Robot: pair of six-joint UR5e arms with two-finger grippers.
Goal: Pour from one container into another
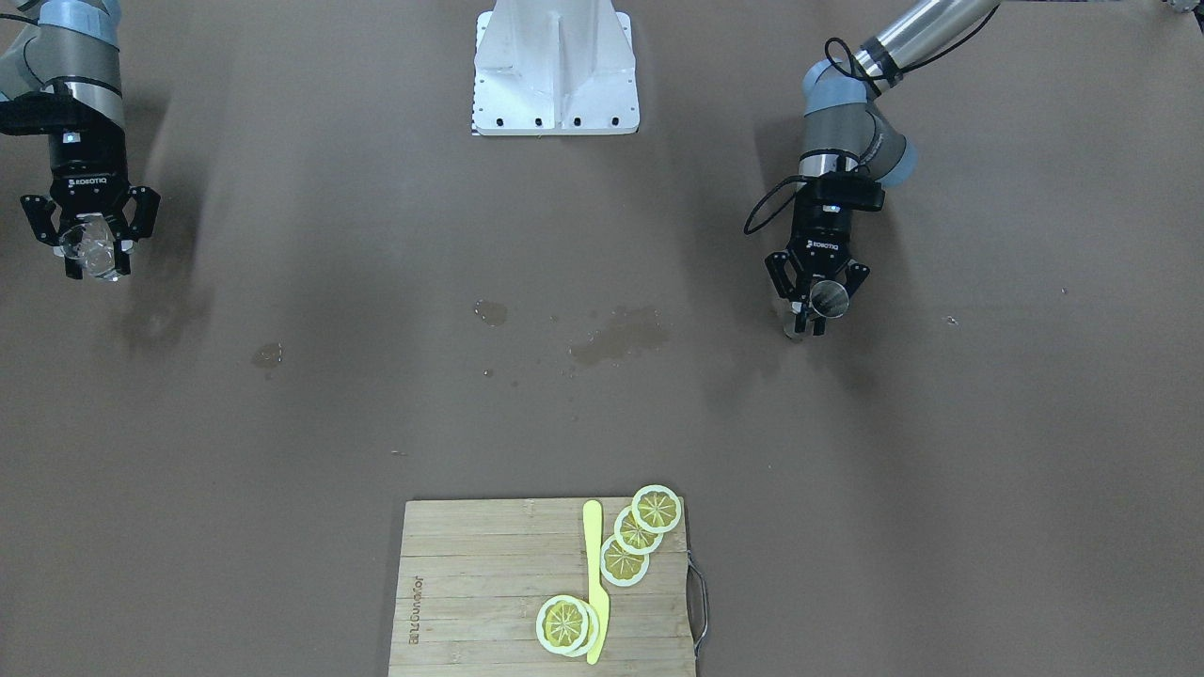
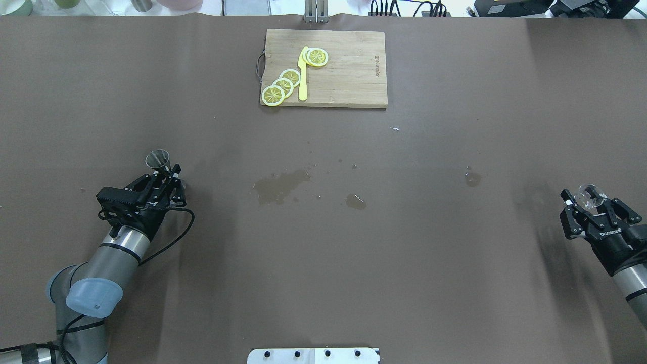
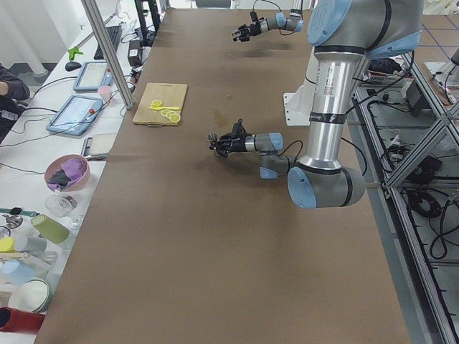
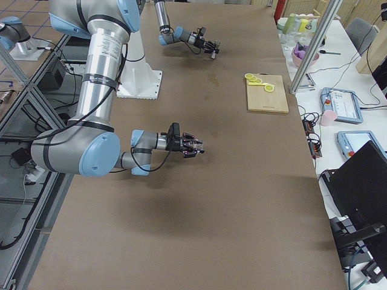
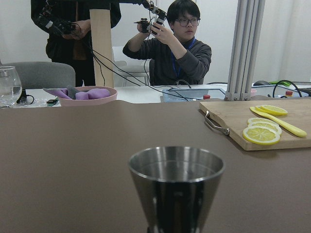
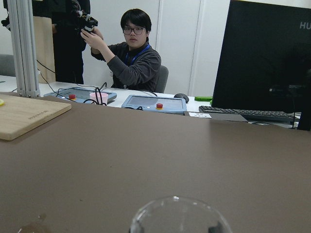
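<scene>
My left gripper is shut on the waist of the steel hourglass jigger, which it holds upright just above the brown table at its left side. The front-facing view shows that jigger in the gripper on the right. In the left wrist view the jigger's upper cone fills the lower middle, and its inside is partly visible. Far off at the table's right side, my right gripper is shut on the small clear glass cup, also seen as the cup and as a clear rim.
A wooden cutting board with lemon slices and a yellow knife lies at the far middle edge. Wet patches mark the table's centre. The white robot base stands at the near edge. One operator sits and one stands beyond the far edge.
</scene>
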